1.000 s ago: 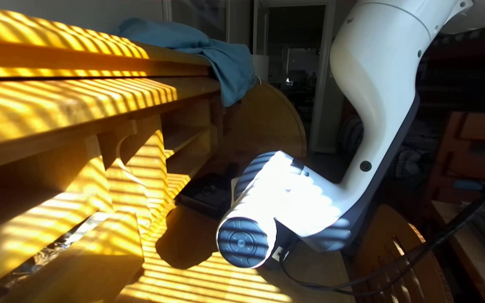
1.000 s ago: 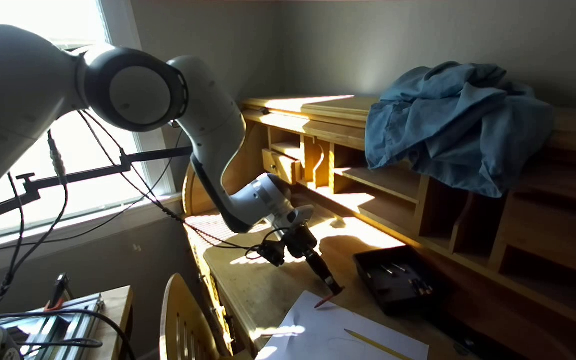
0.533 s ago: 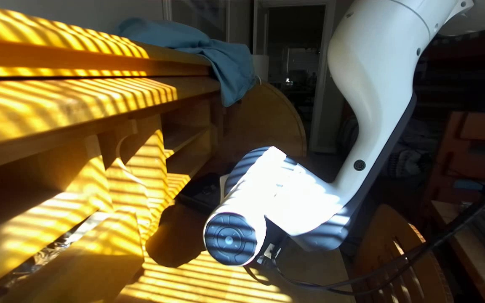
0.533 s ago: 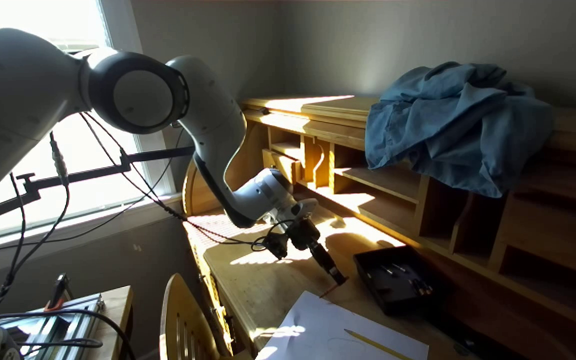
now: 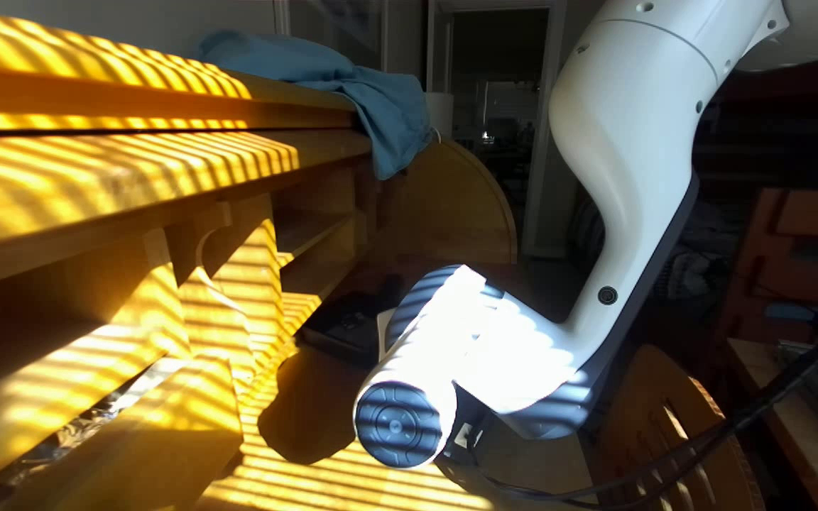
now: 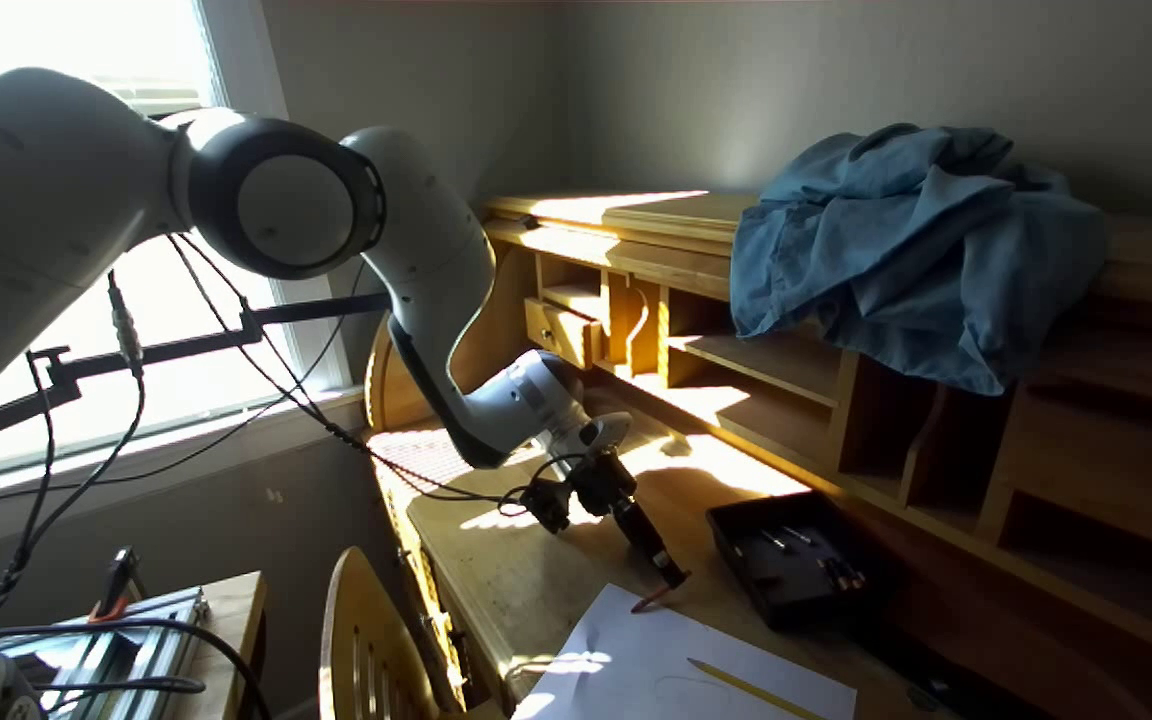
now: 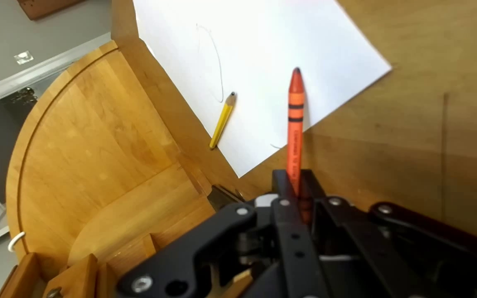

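My gripper (image 6: pixel 674 578) is shut on an orange crayon (image 7: pixel 295 132) with black bands, which also shows in an exterior view (image 6: pixel 650 600). The crayon sticks out of the fingertips (image 7: pixel 298 182), tilted, with its dark tip over the white paper (image 7: pixel 255 54). I cannot tell whether the tip touches. The paper (image 6: pixel 626 650) lies on the wooden desk and bears a thin curved line and a short mark near one edge. A yellow pencil (image 7: pixel 222 120) lies across the paper's edge; it also shows in an exterior view (image 6: pixel 751 688). In an exterior view the wrist (image 5: pixel 409 419) hides the fingers.
A black tray (image 6: pixel 751 590) with several small items stands on the desk beside the gripper. Behind it are wooden cubbyholes (image 6: pixel 776 360) with a blue cloth (image 6: pixel 906 250) draped over the top. A wooden chair (image 6: pixel 366 630) stands at the desk's front. Cables (image 6: pixel 416 475) hang from the arm.
The gripper with the crayon rose and shifted slightly toward the tray half a second ago. It is now lower again, close to its earlier place. The paper, pencil and tray have not moved.
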You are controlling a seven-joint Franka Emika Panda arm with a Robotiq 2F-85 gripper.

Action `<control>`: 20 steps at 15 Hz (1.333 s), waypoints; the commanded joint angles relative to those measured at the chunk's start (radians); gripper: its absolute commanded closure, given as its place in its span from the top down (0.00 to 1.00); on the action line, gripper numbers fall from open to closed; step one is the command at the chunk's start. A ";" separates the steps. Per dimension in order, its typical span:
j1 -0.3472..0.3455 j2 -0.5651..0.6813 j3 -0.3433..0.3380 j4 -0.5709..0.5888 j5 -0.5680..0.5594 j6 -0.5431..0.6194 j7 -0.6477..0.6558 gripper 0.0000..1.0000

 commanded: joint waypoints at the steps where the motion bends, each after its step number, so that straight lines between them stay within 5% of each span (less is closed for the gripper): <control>1: 0.002 0.010 -0.001 0.003 0.032 -0.009 -0.018 0.02; 20: 0.012 0.035 -0.011 0.095 0.025 -0.014 -0.101 0.02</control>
